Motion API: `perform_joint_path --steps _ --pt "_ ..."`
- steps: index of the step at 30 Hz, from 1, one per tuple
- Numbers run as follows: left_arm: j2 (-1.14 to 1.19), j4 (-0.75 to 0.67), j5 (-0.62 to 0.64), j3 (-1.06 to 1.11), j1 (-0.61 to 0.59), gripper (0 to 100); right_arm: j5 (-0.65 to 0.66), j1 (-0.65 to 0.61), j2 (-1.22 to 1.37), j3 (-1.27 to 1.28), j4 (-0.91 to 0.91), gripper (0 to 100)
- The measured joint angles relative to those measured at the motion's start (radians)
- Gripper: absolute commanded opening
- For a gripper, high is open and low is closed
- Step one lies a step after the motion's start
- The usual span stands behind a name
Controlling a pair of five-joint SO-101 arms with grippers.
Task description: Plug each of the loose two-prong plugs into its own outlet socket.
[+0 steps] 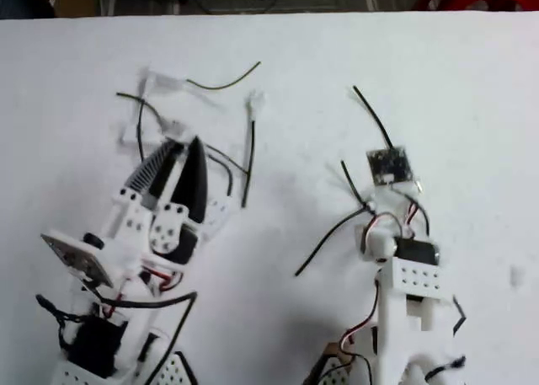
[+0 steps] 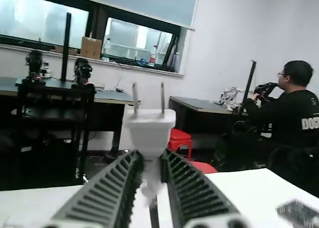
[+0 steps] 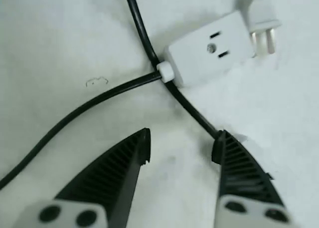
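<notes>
A two-prong plug [image 2: 149,130] is held in the left gripper [image 2: 150,158]. The ribbed fingers are closed on the plug's white body, and its two metal prongs [image 2: 135,99] point away from the wrist, out toward the room rather than down at the table [image 1: 472,107]. The plug appears to be raised clear of the tabletop.

The right gripper [image 3: 182,138] hangs wide open and holds nothing. It is low over the table, near a white outlet socket [image 3: 209,51]. The socket lies with its slotted face up, and a black cord [image 3: 139,33] runs past its end. The prongs of a second plug [image 3: 264,36] can be seen just beside the socket.

The step in hand is judged to be the carrying of the held plug to a socket; nothing is seen plugged in. For the next move, the plug would have to be tipped so that its prongs line up with the slots. The socket would probably need to be steadied, a job for which the open right gripper is well placed.

The grip on the plug and the direction of its prongs are made plain in the left wrist view. The socket's face is made plain in the right wrist view. In the high view the two arms are seen well apart with thin cords scattered between them, and the left gripper [image 1: 181,179] is seen from above. Small white pieces [image 1: 253,103] lie beyond it, possibly further plugs or sockets, though this cannot be told.
</notes>
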Motion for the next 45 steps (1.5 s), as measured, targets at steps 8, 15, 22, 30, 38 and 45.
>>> perform_joint_path --steps 8,15,22,30,38,45 --pt "-0.006 -0.023 0.000 0.025 0.044 2 0.000 -0.255 -0.304 -0.611 0.462 21.1" --pt "-0.005 -0.127 0.000 0.124 0.044 2 0.002 -0.667 -0.242 -1.209 0.637 14.6" --pt "-0.005 -0.164 0.000 0.130 0.044 2 0.002 -1.123 0.021 -1.528 0.769 3.0" --pt "-0.005 -0.164 0.000 0.130 0.044 2 0.002 -1.203 0.285 -1.551 0.752 1.9" --pt "-0.005 -0.164 0.000 0.130 -0.018 2 0.060 -1.054 0.358 -1.475 0.569 1.9" --pt "-0.002 -0.161 0.005 0.132 -0.035 2 0.199 -0.910 0.361 -1.186 0.272 1.9"
